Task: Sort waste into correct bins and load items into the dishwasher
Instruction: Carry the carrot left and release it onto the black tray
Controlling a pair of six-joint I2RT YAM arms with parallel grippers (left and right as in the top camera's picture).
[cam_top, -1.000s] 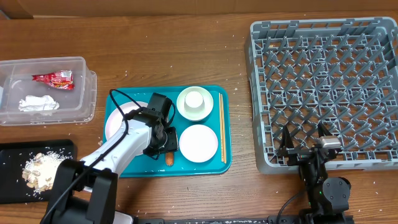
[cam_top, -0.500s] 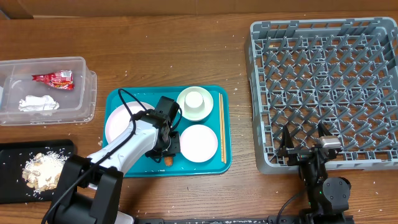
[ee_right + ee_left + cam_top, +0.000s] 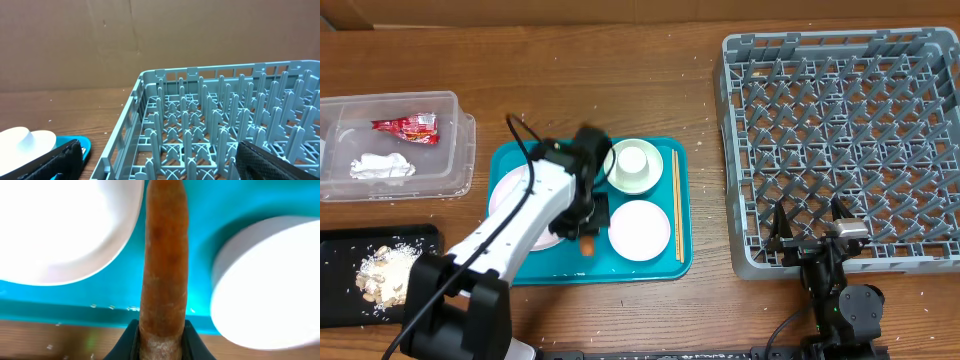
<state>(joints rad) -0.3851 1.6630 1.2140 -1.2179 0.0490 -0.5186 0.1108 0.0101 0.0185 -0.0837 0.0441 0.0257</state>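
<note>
Left gripper (image 3: pixel 160 342): clamped on the butt end of the carrot stick (image 3: pixel 164 260) — a dark finger (image 3: pixel 128 339) presses each side, with no gap showing.
Stick's axis: it runs about level from the jaws, crosswise to the gripper's own line.
Stick's place: above the teal tray (image 3: pixel 202 235), in the lane between the plate (image 3: pixel 60 225) on one side and a bowl (image 3: pixel 270 285) on the other. Whether it has cleared the tray floor I cannot tell.
Overhead check: only the orange end (image 3: pixel 588 246) peeks out under the left arm, near the tray's front edge.
Way to the bins: both lie to the robot's left. The black tray (image 3: pixel 340 250) holding crumbs (image 3: pixel 386 270) sits at the near corner — likely the food bin — and the clear tub (image 3: pixel 445 105) holding the wrapper (image 3: pixel 408 126) and tissue (image 3: pixel 380 167) sits farther back.
Nearer arm: the left, already holding.
Right gripper (image 3: pixel 808 213): jaws spread wide, holding nothing, at the front rim of the dish rack (image 3: pixel 840 130), well apart from the stick.
</note>
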